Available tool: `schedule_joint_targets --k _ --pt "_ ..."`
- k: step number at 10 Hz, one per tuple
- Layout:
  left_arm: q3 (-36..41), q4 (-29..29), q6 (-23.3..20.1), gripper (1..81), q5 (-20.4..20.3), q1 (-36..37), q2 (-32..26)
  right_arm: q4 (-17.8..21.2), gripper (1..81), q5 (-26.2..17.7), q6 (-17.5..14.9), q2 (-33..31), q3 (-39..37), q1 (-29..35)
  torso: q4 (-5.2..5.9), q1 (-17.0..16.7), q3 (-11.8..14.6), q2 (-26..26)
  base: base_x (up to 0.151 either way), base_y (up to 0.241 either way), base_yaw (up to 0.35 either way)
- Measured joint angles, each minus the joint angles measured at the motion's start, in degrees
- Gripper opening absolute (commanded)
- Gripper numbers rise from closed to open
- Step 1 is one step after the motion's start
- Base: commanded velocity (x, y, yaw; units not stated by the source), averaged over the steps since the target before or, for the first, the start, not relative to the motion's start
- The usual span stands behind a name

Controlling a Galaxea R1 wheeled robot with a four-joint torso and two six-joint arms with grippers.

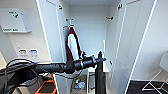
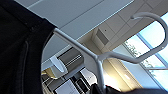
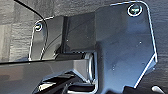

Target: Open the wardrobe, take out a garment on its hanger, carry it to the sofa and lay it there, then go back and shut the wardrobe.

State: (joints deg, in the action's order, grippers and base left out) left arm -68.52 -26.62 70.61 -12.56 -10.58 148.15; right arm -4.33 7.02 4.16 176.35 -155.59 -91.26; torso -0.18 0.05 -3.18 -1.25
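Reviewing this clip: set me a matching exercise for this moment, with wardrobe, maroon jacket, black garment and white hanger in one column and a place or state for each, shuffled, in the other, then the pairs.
Things:
1. wardrobe
2. maroon jacket
3. black garment
4. white hanger

Places or states:
A. hanging inside the cabinet
B. both doors open
C. close up in the left wrist view, hook curving toward the bright windows
D. dark fabric beside the hanger in the left wrist view

Pairs: 1-B, 2-A, 3-D, 4-C
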Motion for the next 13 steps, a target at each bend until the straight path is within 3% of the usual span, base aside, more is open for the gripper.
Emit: schedule_joint_targets --k 3,9,13 --pt "1.7 -0.4 0.0 1.0 -0.3 -0.1 -2.4 0.0 81.1 0.0 0.0 0.0 0.0 0.0 0.0 0.0 0.0 0.0 0.0 0.0 0.0" --pt "1.8 -0.4 0.1 1.0 -0.3 -0.1 -1.8 0.0 81.1 0.0 0.0 0.0 0.0 0.0 0.0 0.0 0.0 0.0 0.0 0.0 0.0" --pt "2.0 -0.5 0.1 1.0 -0.5 0.0 -1.6 0.0 81.1 0.1 0.0 0.0 0.1 0.2 0.0 0.0 0.0 0.0 -0.075 0.0 0.0"
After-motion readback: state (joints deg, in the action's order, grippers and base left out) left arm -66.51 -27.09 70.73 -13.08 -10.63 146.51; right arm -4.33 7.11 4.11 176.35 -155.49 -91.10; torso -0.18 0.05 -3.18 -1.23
